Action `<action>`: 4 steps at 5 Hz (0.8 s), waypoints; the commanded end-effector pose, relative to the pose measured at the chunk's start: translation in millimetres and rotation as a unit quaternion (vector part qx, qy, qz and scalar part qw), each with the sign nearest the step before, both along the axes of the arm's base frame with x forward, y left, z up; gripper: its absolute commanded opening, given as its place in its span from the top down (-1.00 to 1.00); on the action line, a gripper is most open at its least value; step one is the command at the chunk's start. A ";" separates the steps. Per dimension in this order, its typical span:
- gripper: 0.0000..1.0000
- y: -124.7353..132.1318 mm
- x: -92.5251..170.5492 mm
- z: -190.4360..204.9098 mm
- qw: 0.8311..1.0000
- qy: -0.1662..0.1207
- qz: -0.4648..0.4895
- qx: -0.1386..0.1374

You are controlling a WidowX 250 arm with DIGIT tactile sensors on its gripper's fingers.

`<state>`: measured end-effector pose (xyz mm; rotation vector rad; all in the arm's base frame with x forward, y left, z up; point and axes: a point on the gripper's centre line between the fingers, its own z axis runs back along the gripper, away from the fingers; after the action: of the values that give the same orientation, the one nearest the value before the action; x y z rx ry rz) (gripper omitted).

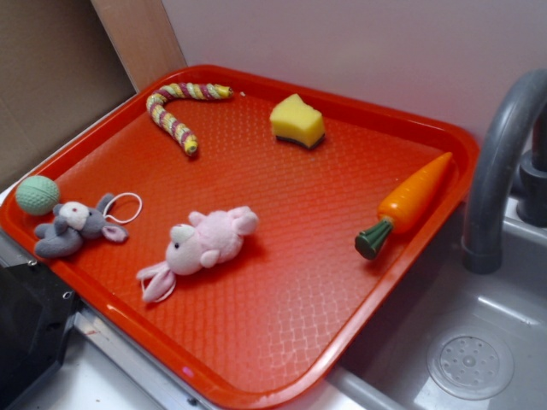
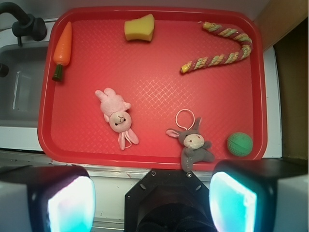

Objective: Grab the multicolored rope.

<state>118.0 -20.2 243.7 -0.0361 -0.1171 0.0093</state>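
Note:
The multicolored rope (image 1: pixel 171 125) (image 2: pixel 217 60) is a twisted cane shape striped yellow, maroon and green. It lies flat in the far left corner of the red tray (image 1: pixel 299 290) in the exterior view, and at the upper right in the wrist view. My gripper (image 2: pixel 152 200) is high above the tray's near edge and far from the rope. Its two pale fingers (image 2: pixel 70 205) stand wide apart with nothing between them. The gripper does not show in the exterior view.
Also on the tray (image 2: pixel 159 82) are a yellow sponge (image 1: pixel 297 120), a toy carrot (image 1: pixel 410 201), a pink plush bunny (image 1: pixel 201 243), a grey plush animal (image 1: pixel 73 226) and a green ball (image 1: pixel 37 195). A grey faucet (image 1: pixel 500 162) and sink (image 1: pixel 479 359) stand at the right.

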 end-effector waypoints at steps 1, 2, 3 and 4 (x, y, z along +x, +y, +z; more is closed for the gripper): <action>-1.00 0.0 0.0 0.0 1.000 0.000 0.000 0.000; -1.00 20.5 43.2 -14.7 0.995 -0.038 0.088 0.026; -1.00 41.7 73.4 -36.8 0.982 -0.056 0.174 0.044; -1.00 60.6 100.2 -62.2 0.964 -0.073 0.248 0.061</action>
<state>220.3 32.6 170.7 0.1256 -0.2457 0.4962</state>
